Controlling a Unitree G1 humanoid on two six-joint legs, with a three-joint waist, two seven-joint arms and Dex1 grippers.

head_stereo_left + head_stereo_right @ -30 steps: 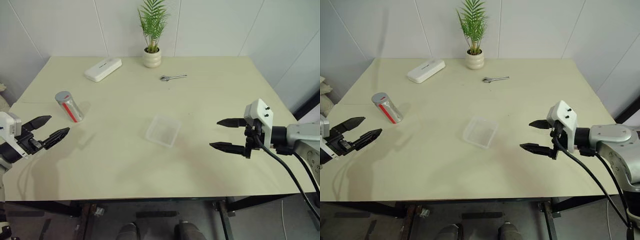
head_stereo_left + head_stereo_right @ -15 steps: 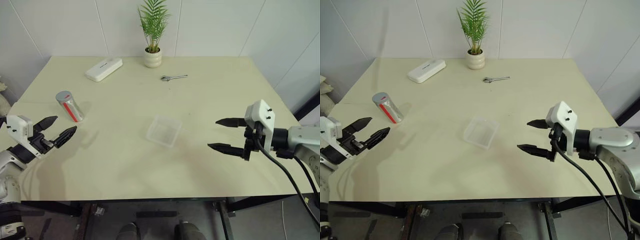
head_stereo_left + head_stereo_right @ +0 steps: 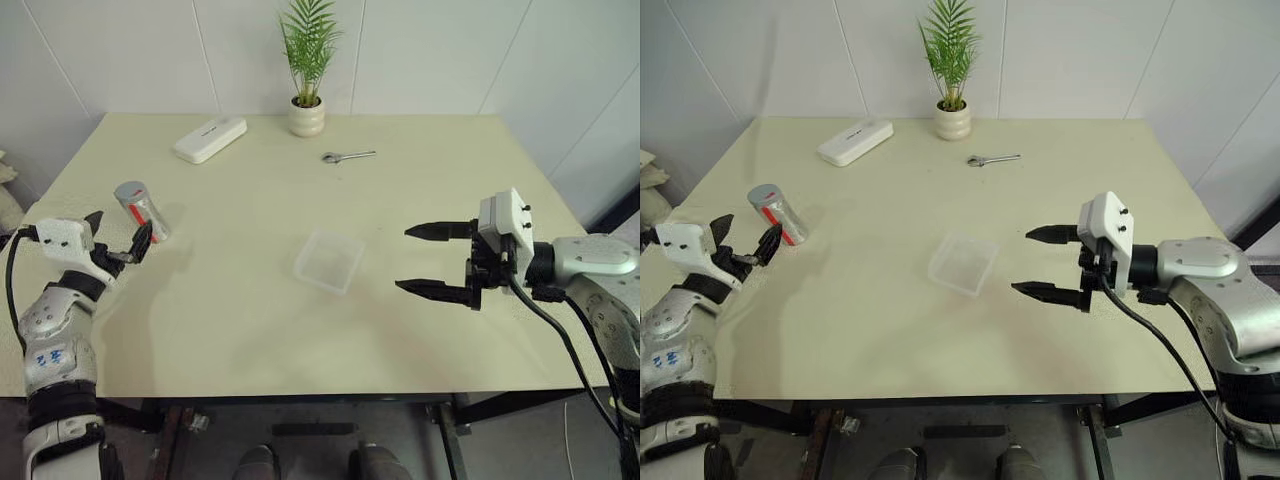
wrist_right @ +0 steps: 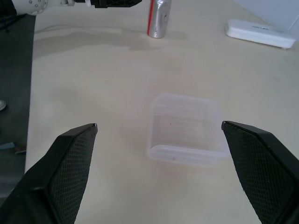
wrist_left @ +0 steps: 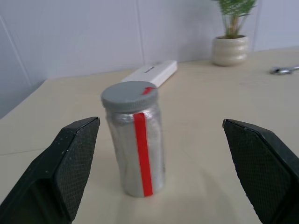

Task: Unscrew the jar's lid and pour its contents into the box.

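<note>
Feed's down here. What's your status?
Left gripper open, facing jar. Right gripper open by box. Lid on. Nothing between.

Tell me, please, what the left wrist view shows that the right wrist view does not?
Left wrist view alone: the grey lid with its reddish mark, the potted plant and part of a wrench. Right wrist view alone: the clear plastic box. Both share the upright silvery jar, the flat white case and the table.

Shiny metallic jar [image 5: 137, 156], matt grey lid [image 5: 129, 96], clear plastic box [image 4: 185, 127]
</note>
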